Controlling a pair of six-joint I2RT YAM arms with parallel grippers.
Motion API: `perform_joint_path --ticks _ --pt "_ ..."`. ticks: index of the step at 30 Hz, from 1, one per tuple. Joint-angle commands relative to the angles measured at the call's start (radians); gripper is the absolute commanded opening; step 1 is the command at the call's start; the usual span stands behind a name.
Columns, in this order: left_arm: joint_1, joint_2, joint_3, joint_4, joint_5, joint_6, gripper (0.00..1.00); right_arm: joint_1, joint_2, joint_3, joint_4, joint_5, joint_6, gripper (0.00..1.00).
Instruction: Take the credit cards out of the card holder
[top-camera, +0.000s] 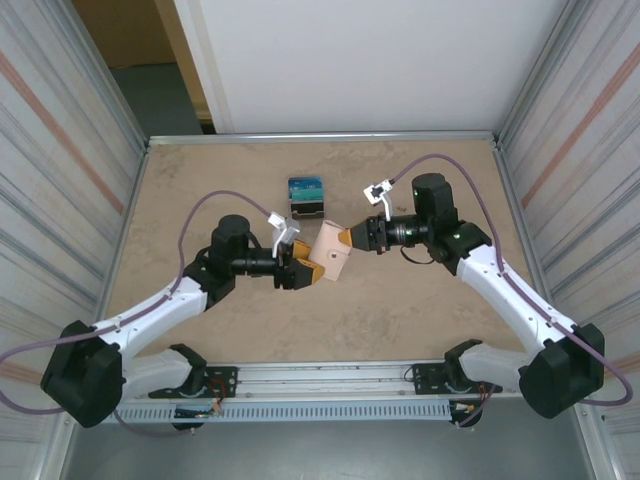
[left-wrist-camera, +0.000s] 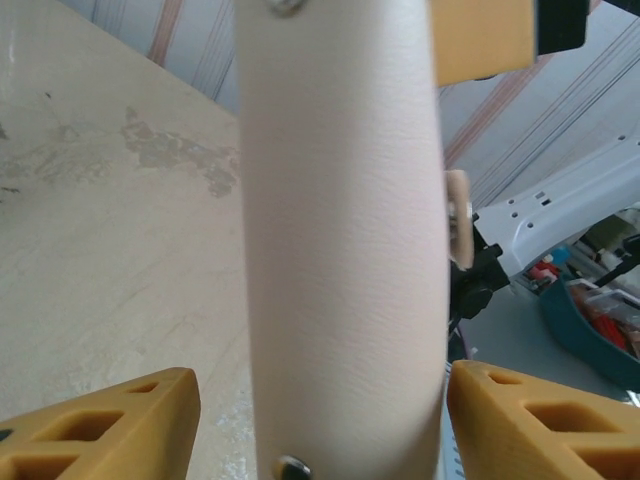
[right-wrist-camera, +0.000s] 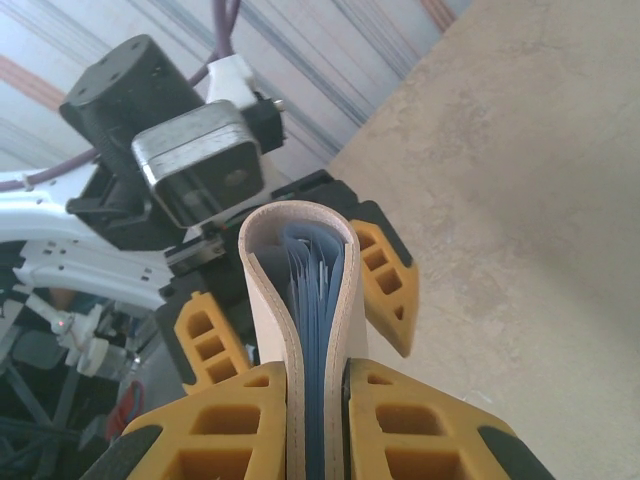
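Between the yellow fingers of the right gripper (right-wrist-camera: 318, 372), a flat tan square card holder (right-wrist-camera: 298, 250) is pinched tight at its open end and held on edge above the table. Pale-blue layers show inside it. I cannot tell lining from cards there.

At the folded end of the card holder, the left gripper (left-wrist-camera: 322, 380) straddles the spine with jaws wide. One finger is just beside the tan skin and the other a little apart, and they grip nothing.

The step looks like taking a second hold to open the holder. The left jaws should probably close squarely on the fold, not on the blue layers, while the right grip stays firm.

Beyond the card holder, a small stack of blue, teal and black rectangular credit cards (top-camera: 305, 195) lies near it on the mottled beige tabletop (top-camera: 200, 190). Ribbed grey walls (top-camera: 60, 150) flank the table, and a white panel (top-camera: 350, 60) stands behind.
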Motion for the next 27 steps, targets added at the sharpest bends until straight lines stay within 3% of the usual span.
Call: perform_joint_path --ticks 1,7,16,20,22,23,25,27 --pt "-0.003 -0.006 0.029 0.069 0.051 -0.022 0.65 0.012 0.001 0.039 0.006 -0.046 -0.045 0.0" --pt "-0.003 -0.015 0.022 0.112 0.068 -0.044 0.61 0.025 0.023 0.044 0.003 -0.05 -0.061 0.0" --pt "-0.005 -0.021 0.015 0.091 0.054 -0.043 0.27 0.028 0.041 0.048 0.003 -0.018 -0.058 0.03" --pt "-0.005 -0.032 0.013 0.059 0.021 -0.025 0.18 0.031 0.03 0.048 -0.004 0.031 -0.052 0.18" --pt "-0.004 -0.042 0.013 0.036 -0.012 -0.012 0.16 0.035 0.023 0.051 -0.017 0.077 -0.048 0.32" --pt "-0.003 -0.049 0.013 0.021 -0.036 -0.004 0.16 0.04 0.017 0.054 -0.026 0.108 -0.047 0.35" --pt "-0.003 -0.062 0.012 -0.01 -0.092 0.014 0.15 0.053 0.007 0.057 -0.048 0.187 -0.041 0.52" --pt "-0.004 -0.077 0.002 -0.022 -0.163 0.024 0.15 0.071 -0.007 0.058 -0.066 0.306 -0.017 0.58"
